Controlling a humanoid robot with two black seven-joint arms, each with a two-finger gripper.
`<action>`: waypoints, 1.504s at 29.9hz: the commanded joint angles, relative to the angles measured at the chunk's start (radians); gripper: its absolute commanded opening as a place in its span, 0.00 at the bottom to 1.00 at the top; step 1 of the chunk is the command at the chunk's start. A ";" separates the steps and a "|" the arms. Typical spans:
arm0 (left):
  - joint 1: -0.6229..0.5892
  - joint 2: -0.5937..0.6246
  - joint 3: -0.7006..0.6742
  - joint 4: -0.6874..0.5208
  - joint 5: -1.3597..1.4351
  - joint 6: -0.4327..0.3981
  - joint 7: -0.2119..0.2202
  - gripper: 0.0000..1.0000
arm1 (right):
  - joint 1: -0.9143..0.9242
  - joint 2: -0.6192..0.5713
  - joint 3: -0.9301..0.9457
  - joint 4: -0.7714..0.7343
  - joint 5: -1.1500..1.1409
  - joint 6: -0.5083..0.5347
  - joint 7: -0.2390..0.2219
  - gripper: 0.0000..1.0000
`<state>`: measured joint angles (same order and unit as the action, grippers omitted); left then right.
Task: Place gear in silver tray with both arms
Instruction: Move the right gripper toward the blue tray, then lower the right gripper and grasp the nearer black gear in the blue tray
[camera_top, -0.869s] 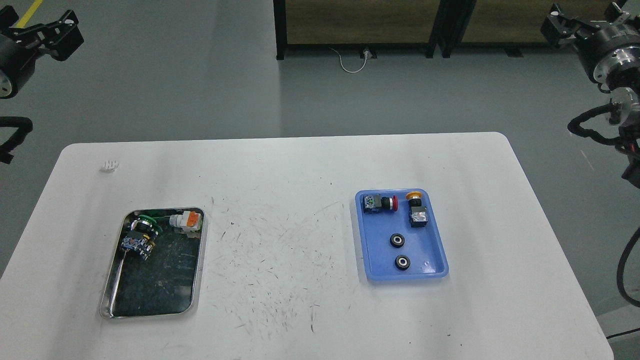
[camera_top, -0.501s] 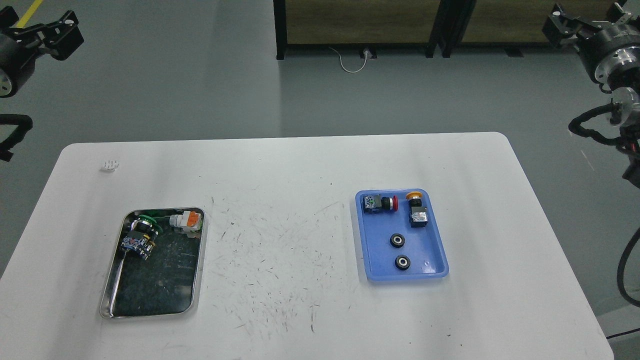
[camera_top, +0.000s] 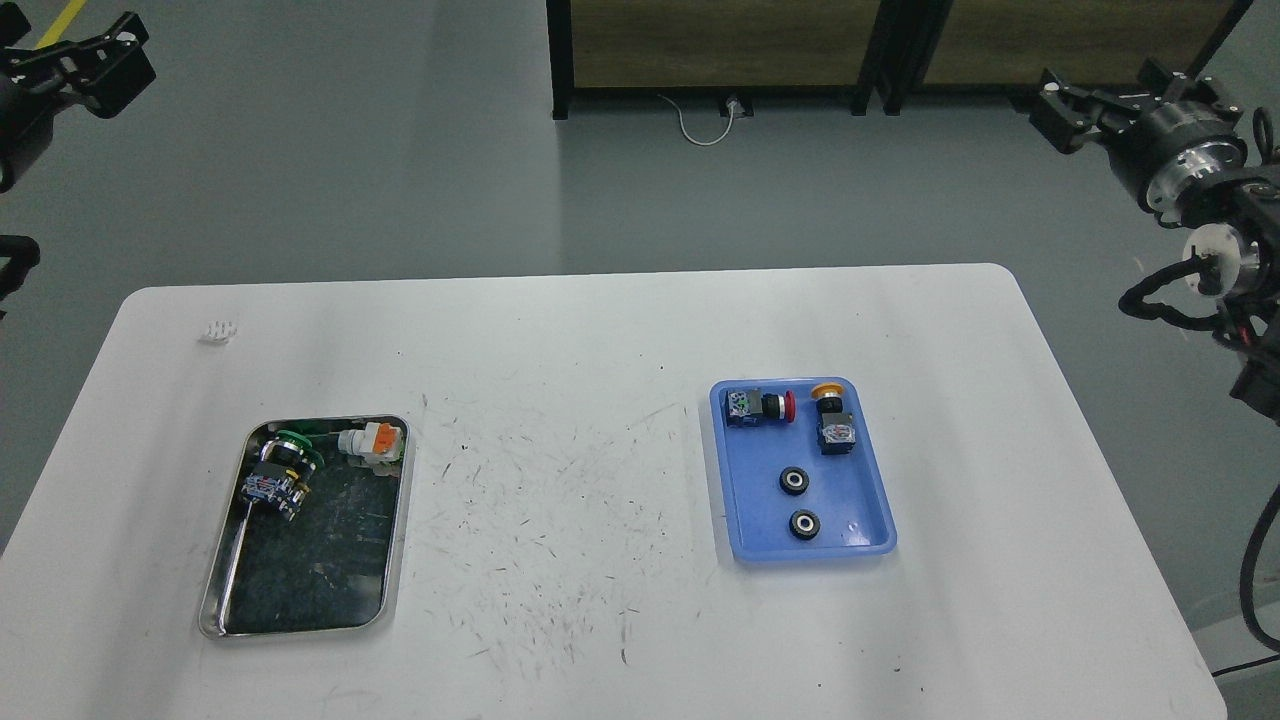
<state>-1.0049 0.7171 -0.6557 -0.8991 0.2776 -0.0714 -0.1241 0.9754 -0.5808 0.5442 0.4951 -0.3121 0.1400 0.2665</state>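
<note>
**Both arms high and off the counter, gears in the blue tray**

From the head view I saw the silver tray (camera_top: 305, 528) lying on the left half of the white counter (camera_top: 600, 330), its long side running away from me. In its far end sat a green-capped switch part (camera_top: 283, 473) and, just beside it toward the far right corner, an orange-and-white part (camera_top: 372, 441); the near half of the tray's dark scratched bottom was bare.

Well apart on the right half sat the blue tray (camera_top: 860, 470). Two small black gears lay in its near part, one (camera_top: 795, 482) just beyond the other (camera_top: 804, 524), not touching. Along its far end were a red-capped button (camera_top: 762, 407) lying on its side and a yellow-capped button (camera_top: 832, 425) beside it.

My left gripper (camera_top: 95, 65) hung at the upper left corner, above the floor and well away from the counter; its fingers were too dark and small for me to tell their state. My right gripper (camera_top: 1075, 105) hung at the upper right, also clear of the counter, and I could not tell its fingers apart either
</note>
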 joint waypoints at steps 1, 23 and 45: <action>0.003 -0.005 0.011 0.002 0.002 -0.014 -0.011 0.99 | -0.020 -0.007 -0.047 0.056 -0.019 0.055 0.017 0.99; 0.081 0.007 0.050 0.006 0.012 0.036 -0.017 0.98 | -0.161 -0.114 -0.334 0.445 -0.243 0.248 -0.038 0.99; 0.077 0.005 0.097 -0.003 0.014 0.056 -0.019 0.98 | -0.221 0.024 -0.500 0.359 -0.369 0.259 -0.030 1.00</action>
<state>-0.9279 0.7225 -0.5584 -0.9018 0.2922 -0.0188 -0.1445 0.7565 -0.5835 0.0451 0.8904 -0.6803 0.4022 0.2374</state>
